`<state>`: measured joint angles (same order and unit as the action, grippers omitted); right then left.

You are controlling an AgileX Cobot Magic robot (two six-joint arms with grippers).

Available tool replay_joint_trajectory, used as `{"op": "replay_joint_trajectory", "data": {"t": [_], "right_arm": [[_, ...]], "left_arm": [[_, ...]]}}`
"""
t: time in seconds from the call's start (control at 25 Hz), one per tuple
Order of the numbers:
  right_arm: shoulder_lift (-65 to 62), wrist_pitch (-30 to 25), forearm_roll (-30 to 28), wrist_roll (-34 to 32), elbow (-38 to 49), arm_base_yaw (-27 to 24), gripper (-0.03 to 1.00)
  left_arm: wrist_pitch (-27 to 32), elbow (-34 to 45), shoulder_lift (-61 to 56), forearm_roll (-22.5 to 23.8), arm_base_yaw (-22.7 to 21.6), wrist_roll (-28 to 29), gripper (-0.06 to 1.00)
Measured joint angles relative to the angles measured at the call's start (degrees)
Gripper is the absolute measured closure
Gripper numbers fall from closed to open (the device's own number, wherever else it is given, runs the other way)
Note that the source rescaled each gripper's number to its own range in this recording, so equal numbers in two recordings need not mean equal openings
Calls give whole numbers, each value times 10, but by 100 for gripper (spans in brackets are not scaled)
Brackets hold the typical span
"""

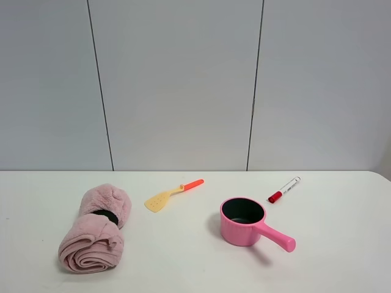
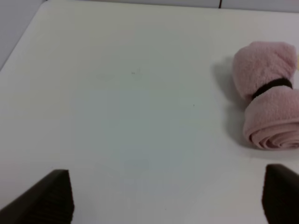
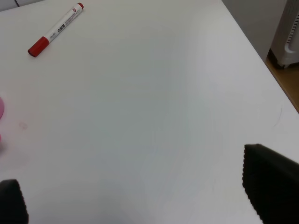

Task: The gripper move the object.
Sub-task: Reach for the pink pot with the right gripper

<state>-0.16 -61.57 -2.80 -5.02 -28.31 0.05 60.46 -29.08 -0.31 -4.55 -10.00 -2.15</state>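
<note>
A small pink saucepan with a dark inside stands upright on the white table, its short handle pointing to the front right. Only a sliver of it shows at the edge of the right wrist view. No arm or gripper shows in the exterior view. My left gripper is open over bare table, with the rolled towel off to one side. My right gripper is open over bare table, apart from the saucepan.
A rolled pink towel with a black band lies at the left and shows in the left wrist view. A yellow spatula with an orange handle lies behind centre. A red-capped marker lies behind the saucepan, seen also in the right wrist view.
</note>
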Motion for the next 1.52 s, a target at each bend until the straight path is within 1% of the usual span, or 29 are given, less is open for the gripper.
{"op": "replay_joint_trajectory", "data": {"t": [0.28,0.52,0.68,0.8,0.92,1.0,1.16,1.32,1.4,1.52], "right_arm": [[0,0,0,0,0,0,-3],[0,2,41,-1,0,0,-3],[18,6,41,19,-8,0,-3],[77,6,14,50,-51,0,-3],[159,6,-31,59,-110,0,-3],[213,9,-47,60,-154,0,-3],[334,25,-50,61,-241,0,-3],[468,14,-39,61,-322,3,-3],[534,-1,-39,61,-353,23,-3],[635,-10,-41,61,-384,82,-3]], "left_arm": [[0,0,0,0,0,0,-6],[0,0,0,0,0,0,-6],[0,0,0,0,0,0,-6],[0,0,0,0,0,0,-6],[0,0,0,0,0,0,-6],[0,0,0,0,0,0,-6],[0,0,0,0,0,0,-6],[0,0,0,0,0,0,-6],[0,0,0,0,0,0,-6],[0,0,0,0,0,0,-6]]}}
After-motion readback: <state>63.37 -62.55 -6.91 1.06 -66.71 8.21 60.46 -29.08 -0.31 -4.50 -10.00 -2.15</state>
